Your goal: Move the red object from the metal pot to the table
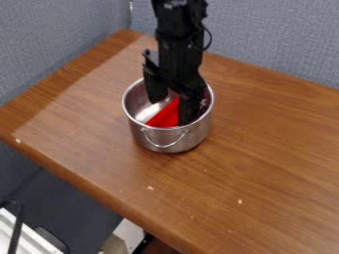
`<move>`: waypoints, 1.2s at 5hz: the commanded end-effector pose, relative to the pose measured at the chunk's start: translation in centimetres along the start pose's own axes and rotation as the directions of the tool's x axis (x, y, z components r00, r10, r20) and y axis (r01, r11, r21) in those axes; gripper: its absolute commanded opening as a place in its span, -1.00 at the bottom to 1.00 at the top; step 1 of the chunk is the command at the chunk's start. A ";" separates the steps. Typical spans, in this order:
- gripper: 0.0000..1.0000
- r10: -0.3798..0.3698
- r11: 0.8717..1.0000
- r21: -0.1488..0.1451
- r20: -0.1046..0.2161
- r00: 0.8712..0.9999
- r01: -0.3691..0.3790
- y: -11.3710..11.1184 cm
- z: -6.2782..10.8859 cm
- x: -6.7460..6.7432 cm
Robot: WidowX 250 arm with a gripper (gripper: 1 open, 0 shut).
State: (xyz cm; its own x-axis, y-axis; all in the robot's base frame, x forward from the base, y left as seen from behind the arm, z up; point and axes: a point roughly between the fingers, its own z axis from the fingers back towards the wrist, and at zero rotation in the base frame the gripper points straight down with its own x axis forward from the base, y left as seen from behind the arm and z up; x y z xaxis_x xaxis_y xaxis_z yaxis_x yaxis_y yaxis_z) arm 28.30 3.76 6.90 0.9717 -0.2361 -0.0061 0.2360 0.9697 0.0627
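The metal pot (149, 132) stands upright near the back middle of the wooden table (73, 114). Inside it lies the red object (162, 117), partly covered by the arm. My black gripper (169, 102) reaches straight down into the pot. Its fingers (150, 91) stand apart, one on each side of the red object, so it is open. Whether the fingers touch the red object I cannot tell.
A grey-blue wall (54, 30) rises behind the table on the left and at the back. The table's front edge (93, 193) runs diagonally, with the floor below it. The pot's wire handle (162, 147) hangs on its near side.
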 end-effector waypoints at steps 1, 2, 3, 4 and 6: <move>1.00 0.001 1.000 0.002 0.017 1.000 -0.001 0.0 -0.1 0.5; -1.00 0.007 1.000 -0.001 0.013 1.000 -0.007 0.1 -0.6 0.6; -1.00 0.011 1.000 0.000 0.021 1.000 -0.011 0.1 -0.3 0.6; -1.00 0.016 1.000 0.023 0.065 0.998 -0.018 0.2 2.0 0.7; -1.00 0.015 0.996 0.079 0.191 0.981 -0.030 0.7 8.1 0.7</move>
State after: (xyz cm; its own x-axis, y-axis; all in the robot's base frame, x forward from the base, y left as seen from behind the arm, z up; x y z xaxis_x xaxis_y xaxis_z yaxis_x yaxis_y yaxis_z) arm 28.61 3.95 13.36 0.9680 -0.2124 0.1337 0.1974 0.9733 0.1169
